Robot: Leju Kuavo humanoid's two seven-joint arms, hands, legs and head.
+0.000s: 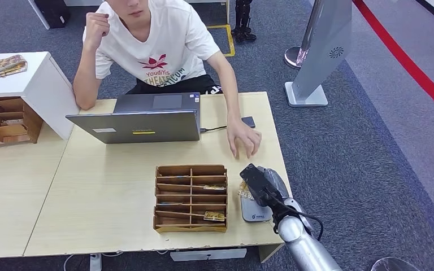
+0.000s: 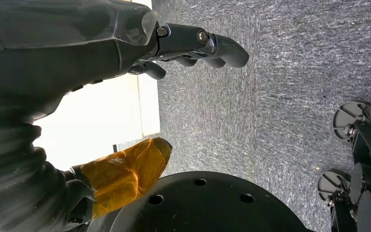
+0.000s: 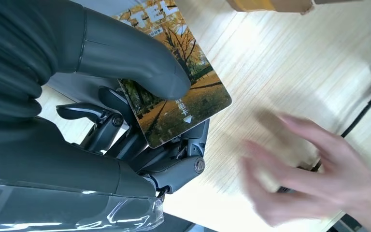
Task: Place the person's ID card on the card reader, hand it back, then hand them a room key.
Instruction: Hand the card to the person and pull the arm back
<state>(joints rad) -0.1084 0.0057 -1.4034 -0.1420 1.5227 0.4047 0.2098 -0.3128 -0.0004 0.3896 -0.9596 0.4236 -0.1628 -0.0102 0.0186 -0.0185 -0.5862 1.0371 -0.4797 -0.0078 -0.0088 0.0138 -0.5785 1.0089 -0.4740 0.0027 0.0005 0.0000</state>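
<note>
room key card (image 3: pixel 178 92), printed with an autumn tree scene, is being pinched between the thumb and fingers of the right hand (image 1: pixel 258 182), with its free end pointing away from the person's hand (image 1: pixel 244 138) at about 12 o'clock of it; the two are near but apart. in the right wrist view the person's hand is blurring, likely reaching. the hand is hovering just above the grey card reader (image 1: pixel 252 213) at the table's 4 o'clock corner. wooden key organizer (image 1: pixel 191 197) is sitting at 9 o'clock of the reader, cards in its slots. laptop (image 1: pixel 141 119) is standing at 12 o'clock of the organizer. left hand (image 2: pixel 193 46) is hanging over carpet, fingers loosely curled, grasping nothing
</note>
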